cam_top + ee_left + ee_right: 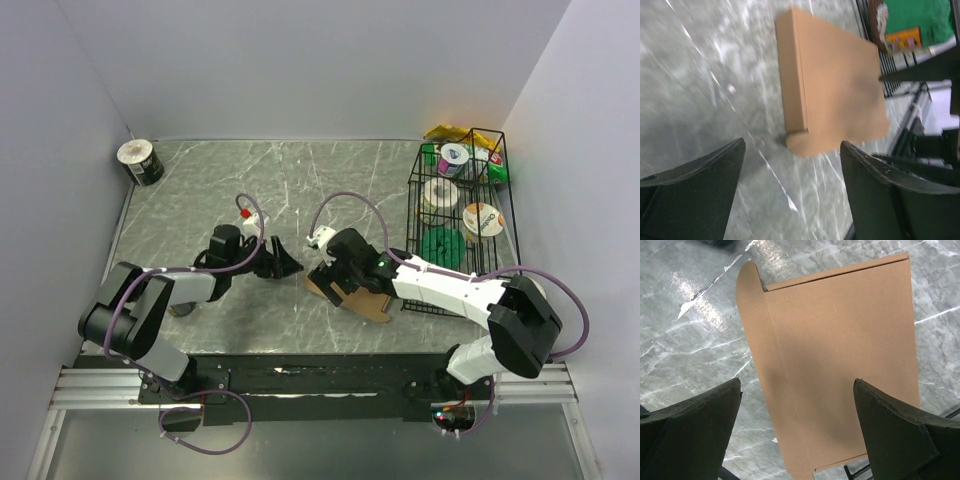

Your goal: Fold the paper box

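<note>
The paper box (366, 303) is a thin brown cardboard box with its end flap not tucked in, lying flat on the marble table near the front middle. In the left wrist view the paper box (835, 85) lies ahead of the fingers, a rounded flap tip nearest. In the right wrist view the paper box (840, 355) fills the middle, directly under the jaws. My left gripper (283, 264) is open and empty, just left of the box. My right gripper (330, 278) is open, hovering over the box's left end, holding nothing.
A black wire basket (512, 215) with tape rolls and packets stands at the right, close to the box. A dark tape roll (140, 162) sits at the back left corner. Grey walls close in the table on three sides.
</note>
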